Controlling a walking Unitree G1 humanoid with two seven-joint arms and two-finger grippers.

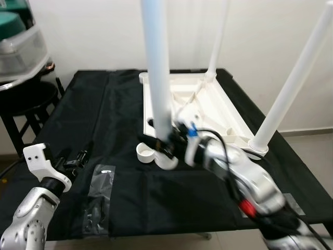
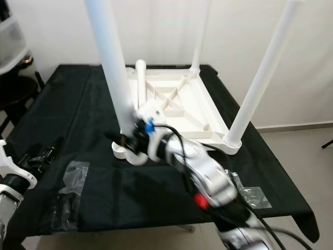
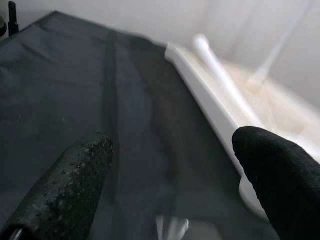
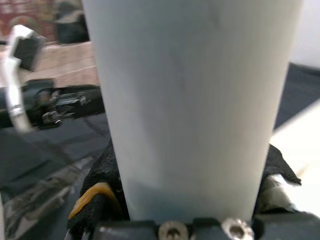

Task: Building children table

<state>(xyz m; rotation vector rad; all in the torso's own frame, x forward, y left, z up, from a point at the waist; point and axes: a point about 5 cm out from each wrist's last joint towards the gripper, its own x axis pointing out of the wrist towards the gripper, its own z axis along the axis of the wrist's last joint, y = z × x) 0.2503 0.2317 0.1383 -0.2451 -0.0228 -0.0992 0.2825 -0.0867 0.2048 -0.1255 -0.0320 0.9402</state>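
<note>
Nearest the robot, the black cloth (image 1: 125, 203) covers the work surface to its front edge, with bare cloth on the left half and one clear plastic bag (image 1: 100, 200) lying flat there. A further clear bag (image 2: 252, 196) lies near the front right corner.

The left gripper (image 1: 73, 159) hovers low over the cloth at the left, well apart from the table parts. Its fingers (image 3: 65, 192) are spread wide with nothing between them.

The right gripper (image 1: 165, 139) reaches in at centre, at the front left corner of the upturned white tabletop (image 1: 221, 112). Its jaws are pressed onto the lower end of a white table leg (image 1: 158, 67), one pad on each side of the tube. The leg stands nearly upright, long axis vertical, its foot beside the round corner socket (image 1: 153, 154), which is open and empty.

The tabletop lies underside up on the cloth, its long side running away from the robot. Two more legs stand in sockets: one at the front right corner (image 1: 294, 83), leaning slightly right, and one at the far right corner (image 1: 217, 39).

Beyond the cloth's left edge stands a dark stool (image 1: 26, 101) with a plastic container (image 1: 21, 47) above it.
</note>
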